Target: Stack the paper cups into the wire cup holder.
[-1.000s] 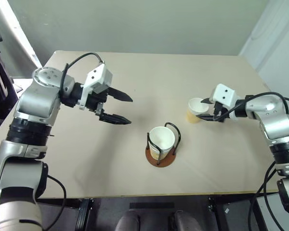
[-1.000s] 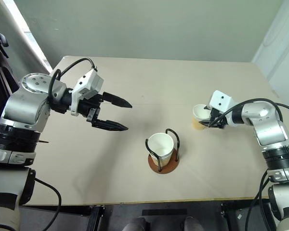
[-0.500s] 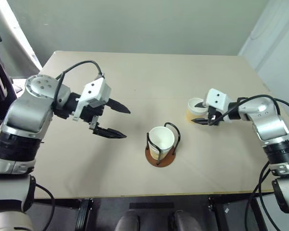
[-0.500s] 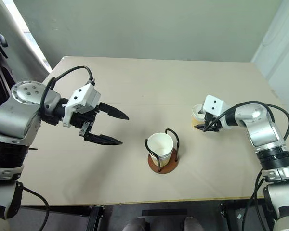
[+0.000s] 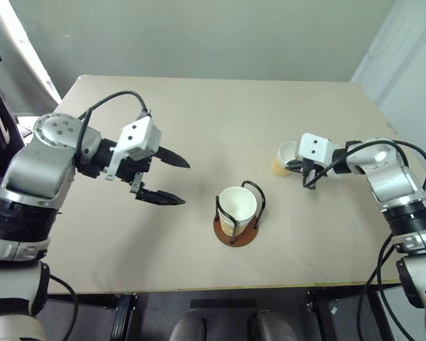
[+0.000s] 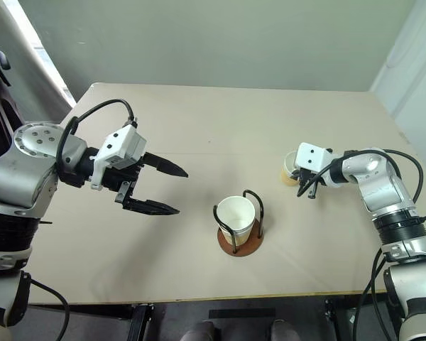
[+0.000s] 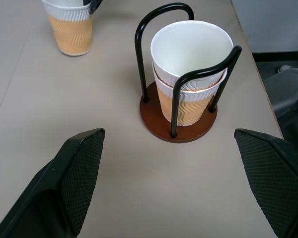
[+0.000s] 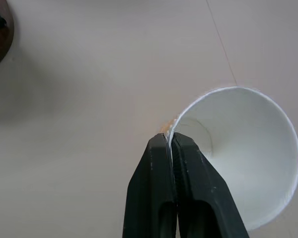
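— Well, left to right?
— Left gripper spread wide, nothing held, raised over the table. Mid-table, wire holder with two nested cups.
— And rightward?
— Right gripper pinched tight on the rim of the third cup, upright on the table, beyond the holder.

No readable text — no labels, no numbers
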Robot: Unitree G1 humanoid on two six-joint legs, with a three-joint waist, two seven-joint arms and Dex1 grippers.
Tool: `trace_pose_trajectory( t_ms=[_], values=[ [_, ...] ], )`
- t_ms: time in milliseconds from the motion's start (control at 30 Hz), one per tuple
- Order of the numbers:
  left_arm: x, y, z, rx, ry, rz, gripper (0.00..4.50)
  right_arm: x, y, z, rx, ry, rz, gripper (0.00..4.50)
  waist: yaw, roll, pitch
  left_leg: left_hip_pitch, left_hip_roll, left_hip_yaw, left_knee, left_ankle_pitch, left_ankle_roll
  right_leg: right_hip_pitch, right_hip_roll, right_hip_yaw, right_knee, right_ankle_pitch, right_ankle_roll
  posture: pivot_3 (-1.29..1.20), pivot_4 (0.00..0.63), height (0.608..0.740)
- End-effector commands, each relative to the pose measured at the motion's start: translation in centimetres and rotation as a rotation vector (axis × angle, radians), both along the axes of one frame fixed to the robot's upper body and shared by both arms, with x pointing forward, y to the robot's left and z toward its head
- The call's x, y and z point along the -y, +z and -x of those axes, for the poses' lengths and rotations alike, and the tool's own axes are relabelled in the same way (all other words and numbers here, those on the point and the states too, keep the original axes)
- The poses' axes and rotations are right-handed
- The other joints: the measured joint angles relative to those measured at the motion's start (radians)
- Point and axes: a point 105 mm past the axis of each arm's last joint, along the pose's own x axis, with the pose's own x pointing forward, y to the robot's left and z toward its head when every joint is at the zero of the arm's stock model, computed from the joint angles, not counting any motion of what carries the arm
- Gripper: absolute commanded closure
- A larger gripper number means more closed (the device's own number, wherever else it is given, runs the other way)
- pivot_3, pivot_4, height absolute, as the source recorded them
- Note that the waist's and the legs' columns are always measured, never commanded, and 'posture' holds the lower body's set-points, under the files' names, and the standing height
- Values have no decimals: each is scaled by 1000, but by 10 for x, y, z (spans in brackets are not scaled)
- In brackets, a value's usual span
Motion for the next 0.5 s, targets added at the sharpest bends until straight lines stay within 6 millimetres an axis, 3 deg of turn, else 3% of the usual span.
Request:
trace_pose_trajectory(
  t_ms=[33, 200, 500],
  values=[
    [-1, 13, 1, 57, -1, 9, 0, -3, 13, 0, 40, 21, -1, 4461, 0, 0, 0, 0, 0, 0, 0, 0, 0, 0, 0, 0, 0, 0, 0, 0, 150, 740],
    [-2, 14, 0, 57, 1, 14, 0, -2, 22, 3, 32, 19, -34, 4461, 0, 0, 0, 0, 0, 0, 0, 0, 0, 0, 0, 0, 0, 0, 0, 0, 150, 740],
    [-5, 15, -5, 60, 10, 9, 0, -5, 65, 30, 15, 69, -97, 4461, 0, 0, 0, -1, 0, 0, 0, 0, 0, 0, 0, 0, 0, 0, 0, 0, 150, 740]
  ],
)
